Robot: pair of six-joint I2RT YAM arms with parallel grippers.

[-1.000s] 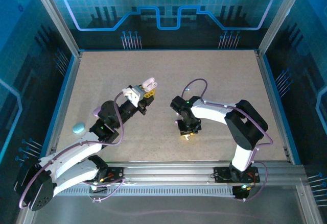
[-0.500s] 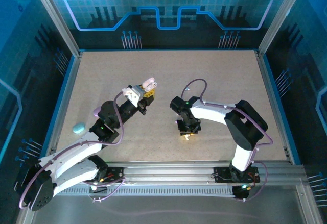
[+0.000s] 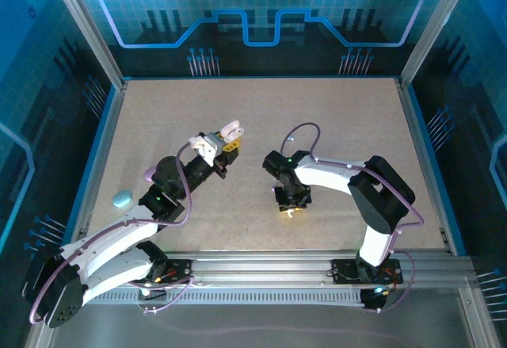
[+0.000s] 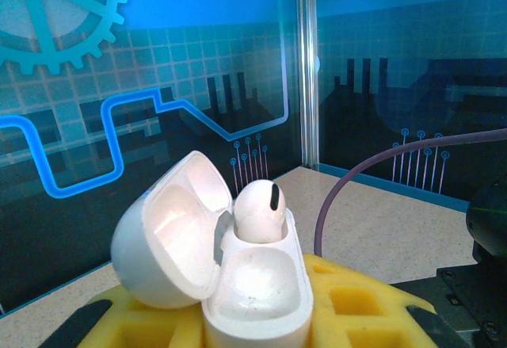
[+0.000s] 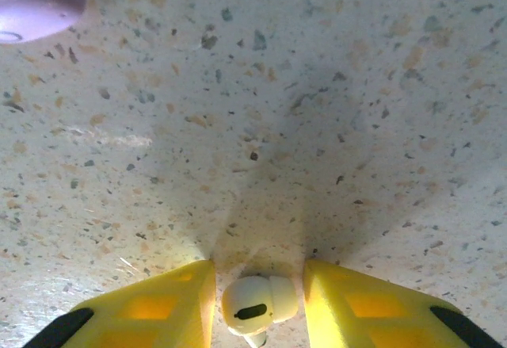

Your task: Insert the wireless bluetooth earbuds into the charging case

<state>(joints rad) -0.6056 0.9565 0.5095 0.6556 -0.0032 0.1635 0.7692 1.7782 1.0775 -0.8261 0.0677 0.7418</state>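
The right gripper [image 3: 291,204] stays in about the same place, low over the table [image 3: 348,118].

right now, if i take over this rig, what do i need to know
Left gripper: shut on the open glossy white charging case, lid swung back.
Right gripper: open, yellow fingers either side of a small white plastic earbud lying on the speckled table, not yet gripping it.
Done: a second white earbud sits in the case's far slot.
To do: grasp the table bud and seat it in the near slot, which looks empty.
A teal rounded pebble lies near the table's left edge.
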